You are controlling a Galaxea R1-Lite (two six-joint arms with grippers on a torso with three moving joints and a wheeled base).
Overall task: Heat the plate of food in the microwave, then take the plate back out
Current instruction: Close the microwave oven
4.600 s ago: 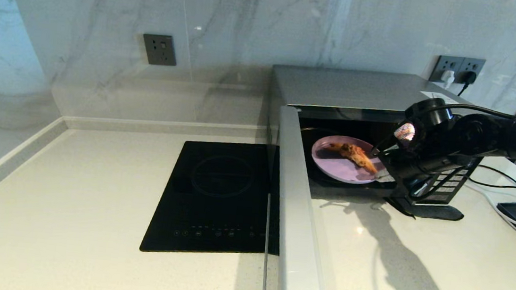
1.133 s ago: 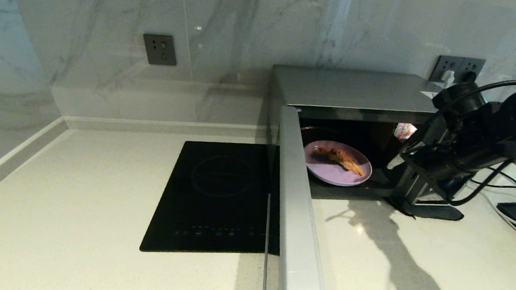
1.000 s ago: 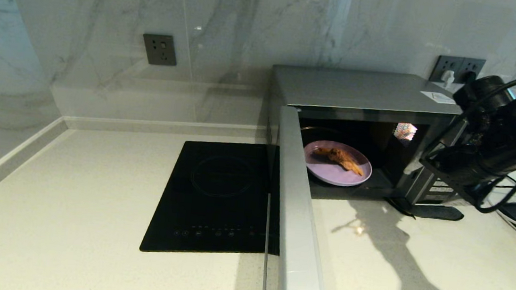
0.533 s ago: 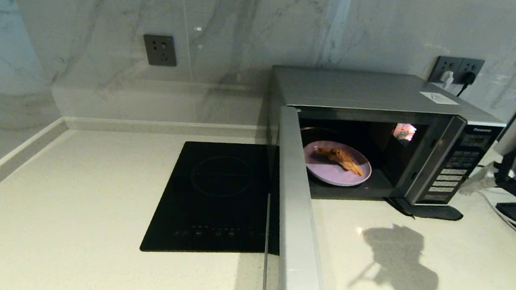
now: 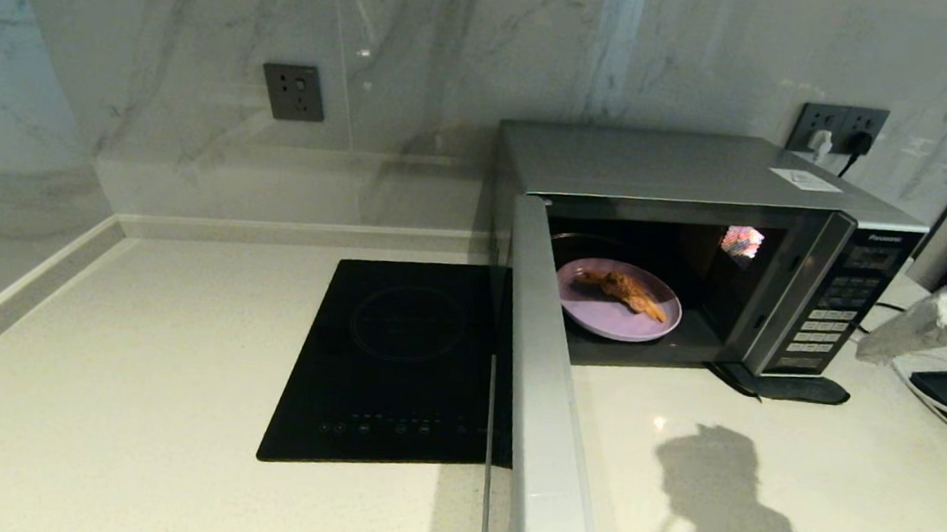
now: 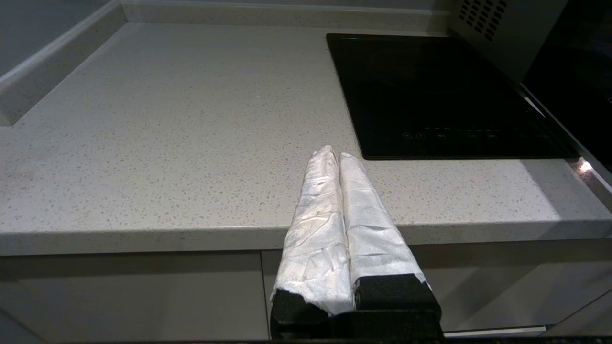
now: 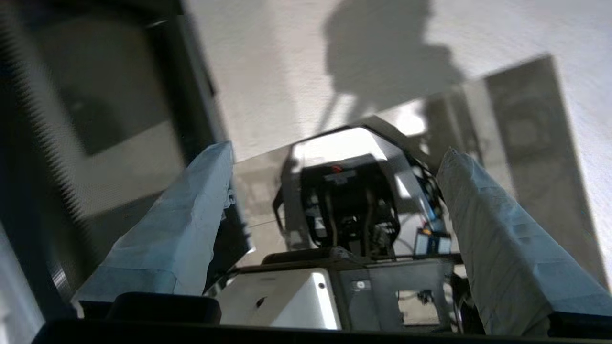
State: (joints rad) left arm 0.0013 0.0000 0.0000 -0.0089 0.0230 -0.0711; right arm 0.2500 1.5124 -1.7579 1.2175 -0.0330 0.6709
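The plate of food (image 5: 618, 311) sits inside the microwave (image 5: 702, 236), whose door (image 5: 544, 394) stands open toward the near edge, likely awaiting closing. The right gripper (image 7: 334, 191) hangs far right, fingers spread wide and empty; the left gripper (image 6: 333, 157), fingers pressed together on nothing, idles by the counter (image 6: 167, 143).

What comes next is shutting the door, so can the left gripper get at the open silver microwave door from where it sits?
Probably yes. The left gripper, fingers shut, sits at the pale countertop's front edge; only that and the flat black cooktop lie before the microwave door.
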